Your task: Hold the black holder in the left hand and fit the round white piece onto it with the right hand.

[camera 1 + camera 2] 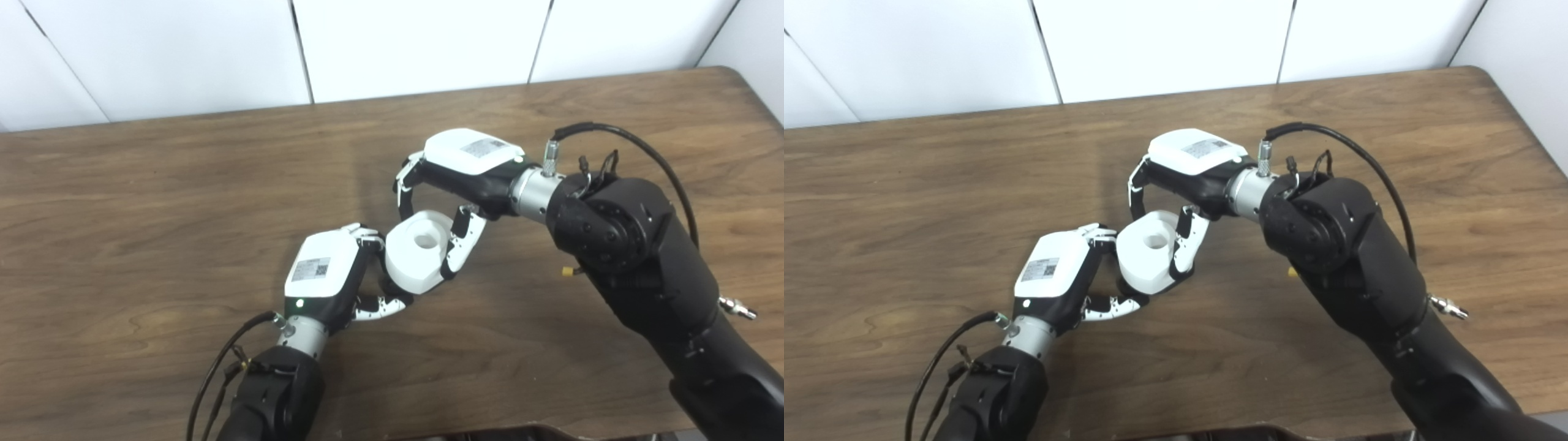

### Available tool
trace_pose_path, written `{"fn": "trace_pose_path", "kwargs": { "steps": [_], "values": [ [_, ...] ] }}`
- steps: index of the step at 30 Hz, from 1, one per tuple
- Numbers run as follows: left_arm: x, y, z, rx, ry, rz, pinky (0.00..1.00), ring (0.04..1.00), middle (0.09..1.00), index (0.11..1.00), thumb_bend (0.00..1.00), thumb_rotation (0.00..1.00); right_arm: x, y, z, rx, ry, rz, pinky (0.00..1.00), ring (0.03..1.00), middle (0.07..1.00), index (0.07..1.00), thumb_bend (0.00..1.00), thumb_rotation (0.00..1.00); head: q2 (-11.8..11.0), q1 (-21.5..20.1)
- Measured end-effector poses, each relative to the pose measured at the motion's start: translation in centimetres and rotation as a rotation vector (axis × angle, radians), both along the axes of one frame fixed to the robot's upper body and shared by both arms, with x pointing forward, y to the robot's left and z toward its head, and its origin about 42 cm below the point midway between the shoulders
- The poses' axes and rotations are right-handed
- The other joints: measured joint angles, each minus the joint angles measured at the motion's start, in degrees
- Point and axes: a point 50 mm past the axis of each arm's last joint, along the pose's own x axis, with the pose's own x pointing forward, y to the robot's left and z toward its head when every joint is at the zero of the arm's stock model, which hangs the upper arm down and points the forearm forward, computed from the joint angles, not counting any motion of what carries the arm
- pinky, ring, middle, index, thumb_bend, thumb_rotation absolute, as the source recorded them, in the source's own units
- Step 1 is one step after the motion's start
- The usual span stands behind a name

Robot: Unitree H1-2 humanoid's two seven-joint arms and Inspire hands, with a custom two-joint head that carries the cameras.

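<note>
- The round white piece [416, 250] sits at frame centre, pinched in the right robot hand [453, 184], its bore facing up.
- The left robot hand [331, 272] lies just lower left, fingers curled against the piece; the black holder is hidden, so its grasp is unclear.

The round piece [416, 250] sits between the two robot hands above the middle of the tabletop [153, 202]. The left robot hand [327, 272] lies to its left and nearer; the right robot hand [456, 177] reaches over it from behind and right.
</note>
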Motion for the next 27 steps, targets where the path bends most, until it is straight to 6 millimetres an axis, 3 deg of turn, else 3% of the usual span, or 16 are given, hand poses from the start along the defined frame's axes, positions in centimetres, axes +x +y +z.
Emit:
{"fn": "trace_pose_path", "kwargs": {
  "steps": [4, 20, 27],
  "values": [
    [0.0, -0.1, 0.0, 0.001, -0.003, -0.003, 0.82, 0.858, 0.773, 0.489, 0.51, 0.05, 0.2, -0.3, -0.7, -0.054, 0.048, -0.005, 0.82, 0.923, 0.824, 0.633, 1.0, 0.37, 0.09, -0.09],
    [0.1, -0.2, 0.0, -0.002, -0.003, -0.004, 0.83, 0.863, 0.779, 0.489, 0.51, 0.05, 0.2, -0.5, -0.9, -0.058, 0.072, -0.013, 0.94, 0.985, 0.874, 0.731, 1.0, 0.37, 0.09, -0.18],
    [0.1, -0.2, 0.0, -0.006, 0.0, -0.005, 0.83, 0.863, 0.777, 0.489, 0.52, 0.05, 0.2, -0.5, -0.9, -0.06, 0.074, -0.012, 0.92, 0.982, 0.876, 0.736, 1.0, 0.39, 0.0, -0.26]
  ]
}}
